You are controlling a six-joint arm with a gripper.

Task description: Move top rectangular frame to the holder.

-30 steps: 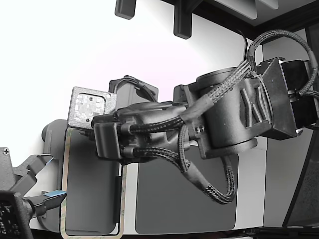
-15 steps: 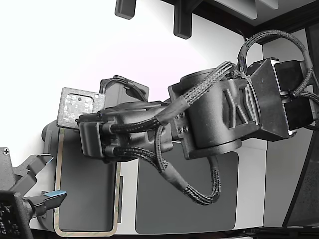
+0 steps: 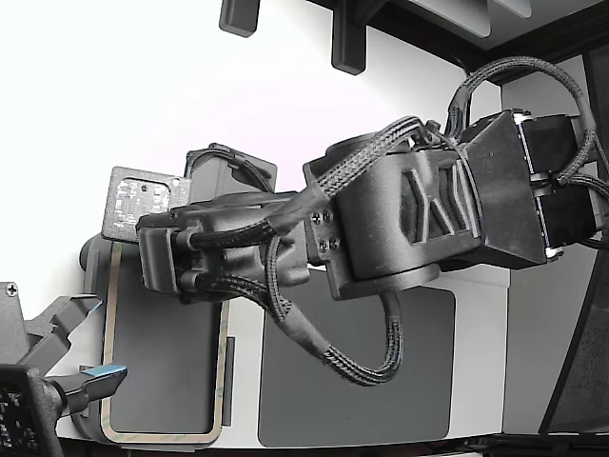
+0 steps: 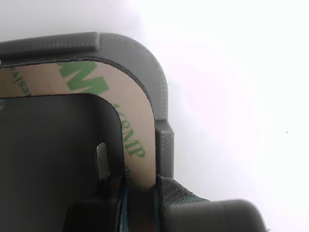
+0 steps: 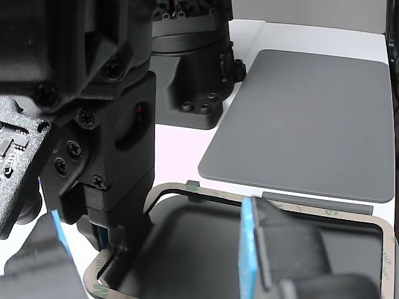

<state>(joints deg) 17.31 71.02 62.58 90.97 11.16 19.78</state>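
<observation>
One frame edge sits pinched inside the pincer, over the holder.

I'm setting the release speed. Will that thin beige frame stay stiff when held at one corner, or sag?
Probably it flexes: the frame is a thin hollow outline. It looks light, with printed paper-like facing. It seems to hold its shape over the holder, so sag may be mild.

In the exterior view we see the frame lying on the holder at the left, with the mat beside it on the right.
</observation>
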